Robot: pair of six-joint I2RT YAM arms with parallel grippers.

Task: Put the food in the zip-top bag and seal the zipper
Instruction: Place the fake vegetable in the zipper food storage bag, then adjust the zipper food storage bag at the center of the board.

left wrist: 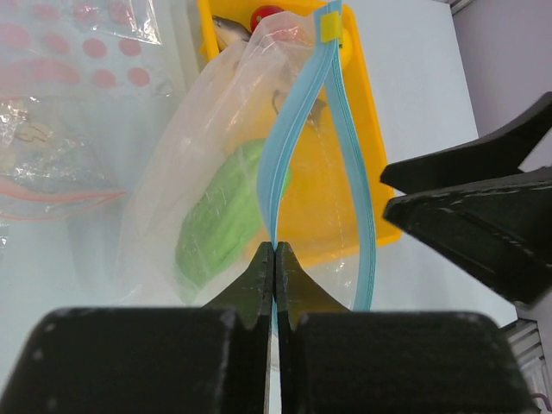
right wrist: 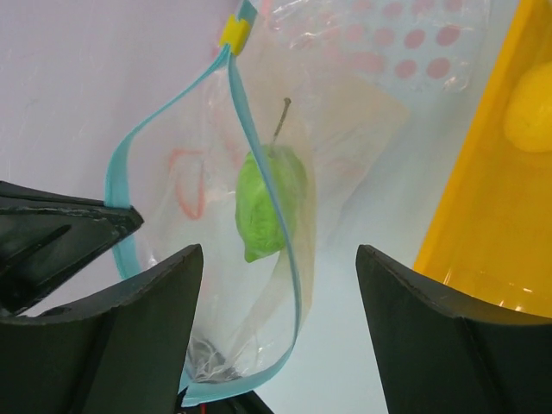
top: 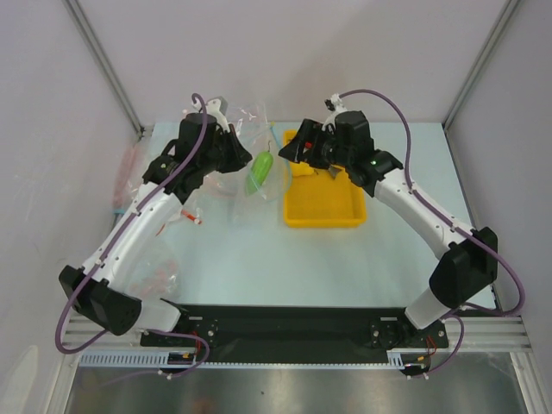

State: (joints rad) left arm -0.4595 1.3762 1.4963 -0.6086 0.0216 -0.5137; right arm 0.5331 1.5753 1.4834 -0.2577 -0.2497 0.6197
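The zip-top bag point(top: 252, 147) hangs open between my grippers, left of the yellow tray point(top: 323, 211). My left gripper point(top: 240, 155) is shut on the near side of its light-blue zipper point(left wrist: 285, 155), right at the fingertips point(left wrist: 259, 280). The green vegetable point(left wrist: 216, 220) lies inside the bag and also shows in the right wrist view point(right wrist: 272, 203). My right gripper point(right wrist: 280, 285) is open and empty, facing the bag's mouth from the tray side. A grey fish point(left wrist: 228, 30), a red fruit point(left wrist: 267, 12) and a yellow fruit point(right wrist: 530, 108) lie in the tray.
Clear bags with pink dots and red strips lie left of and behind the zip-top bag point(left wrist: 86, 52), and one more lies near the left arm's base point(top: 159, 276). A yellow slider tab point(right wrist: 233, 33) sits at the zipper's far end. The cell's walls and frame posts enclose the table.
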